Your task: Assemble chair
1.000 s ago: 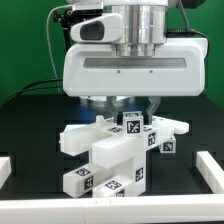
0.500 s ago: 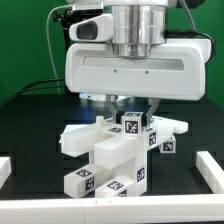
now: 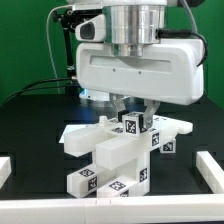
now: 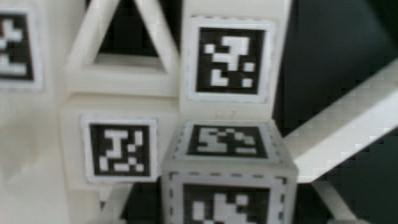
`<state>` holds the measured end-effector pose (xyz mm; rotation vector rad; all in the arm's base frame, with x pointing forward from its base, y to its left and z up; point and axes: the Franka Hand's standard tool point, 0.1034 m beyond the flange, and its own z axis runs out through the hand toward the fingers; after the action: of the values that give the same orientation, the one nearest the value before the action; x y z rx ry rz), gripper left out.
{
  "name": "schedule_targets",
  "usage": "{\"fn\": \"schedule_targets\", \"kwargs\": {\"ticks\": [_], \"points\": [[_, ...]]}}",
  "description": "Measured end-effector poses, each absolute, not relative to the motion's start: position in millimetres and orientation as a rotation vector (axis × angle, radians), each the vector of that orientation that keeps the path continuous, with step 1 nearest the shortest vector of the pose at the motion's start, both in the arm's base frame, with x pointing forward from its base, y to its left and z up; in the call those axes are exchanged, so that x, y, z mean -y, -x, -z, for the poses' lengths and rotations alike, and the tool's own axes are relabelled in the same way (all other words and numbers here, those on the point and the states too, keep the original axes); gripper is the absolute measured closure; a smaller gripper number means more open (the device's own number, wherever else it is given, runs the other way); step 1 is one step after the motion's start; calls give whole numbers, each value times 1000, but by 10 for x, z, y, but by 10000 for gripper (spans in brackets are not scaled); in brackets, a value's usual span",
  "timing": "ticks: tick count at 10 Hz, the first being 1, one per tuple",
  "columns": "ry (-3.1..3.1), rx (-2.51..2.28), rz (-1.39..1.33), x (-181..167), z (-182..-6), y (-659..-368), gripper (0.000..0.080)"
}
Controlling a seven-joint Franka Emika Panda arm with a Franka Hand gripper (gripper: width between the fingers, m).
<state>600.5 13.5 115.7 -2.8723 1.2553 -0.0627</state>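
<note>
Over the middle of the black desk (image 3: 30, 125) I see the arm has stayed about in place, and the chair (image 3: 112, 158) has shifted slightly to the right below it. Its tool (image 3: 131, 110) hangs at the tagged top block; it pinches that block. I judge this a fine alignment, not a release.

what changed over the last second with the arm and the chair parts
The arm's white head stayed about in place, and the tool with it. The stacked chair parts have shifted slightly to the right. The tool grips the tagged top block.
</note>
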Motion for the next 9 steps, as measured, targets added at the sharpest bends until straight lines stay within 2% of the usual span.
{"fn": "schedule_targets", "kwargs": {"ticks": [5,8,9], "points": [[2606,-1679,38,-184,-1156,-6007,512],[2582,-1712,36,-192,-1156,-6007,512],[2582,-1711,36,-192,-1155,-6007,332]]}}
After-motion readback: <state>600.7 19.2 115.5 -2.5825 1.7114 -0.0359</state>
